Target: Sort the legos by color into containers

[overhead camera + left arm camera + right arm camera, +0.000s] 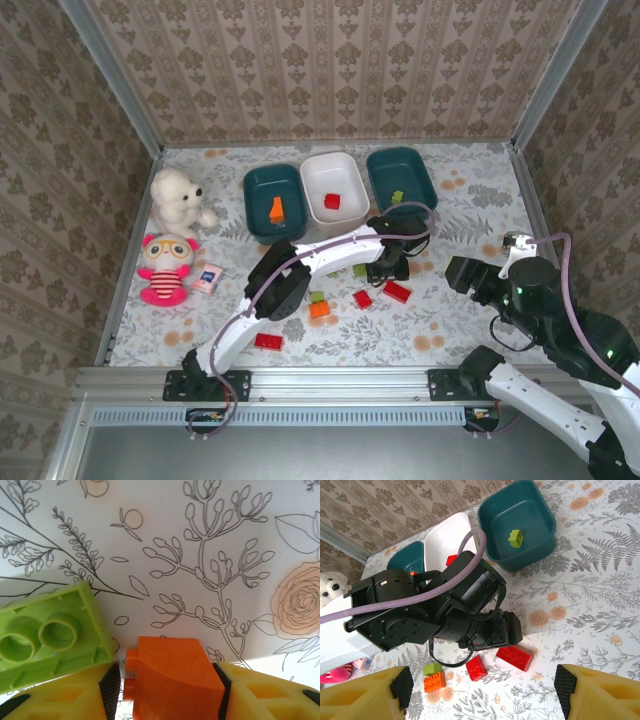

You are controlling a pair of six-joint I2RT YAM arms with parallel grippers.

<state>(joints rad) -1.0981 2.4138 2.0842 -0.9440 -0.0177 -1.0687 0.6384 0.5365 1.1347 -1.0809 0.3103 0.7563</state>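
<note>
Jaws first: the left gripper [167, 692] has its yellow fingers either side of an orange brick [172, 675]. The right black pad is flat on the brick's smooth flank, the left pad just beside its studs. Pinch made or not? Not yet. Touching that left finger lies a light green brick [50, 640], belly up, with hollow tubes and thin ribs on show in glossy moulded plastic. Both rest on the tablecloth [165, 530], white with line-drawn branches and a peach rose.

Over to the right gripper [482, 695]: fingers spread wide, nothing between them, hanging above the cloth near the left arm's wrist.

Now the score. The left teal tub [258, 185] holds one orange piece [276, 209], the white tub [345, 172] one red piece [332, 201], and the right teal tub [540, 515] one green piece [515, 538]. I'd call that early going, with the colour homes set and most of the sorting ahead. Loose on the cloth are two red bricks [515, 656], an orange-and-green pair [434, 676] and a lone red brick [268, 341] near the front edge. The tubs are shallow, smooth-walled and round-cornered.
</note>
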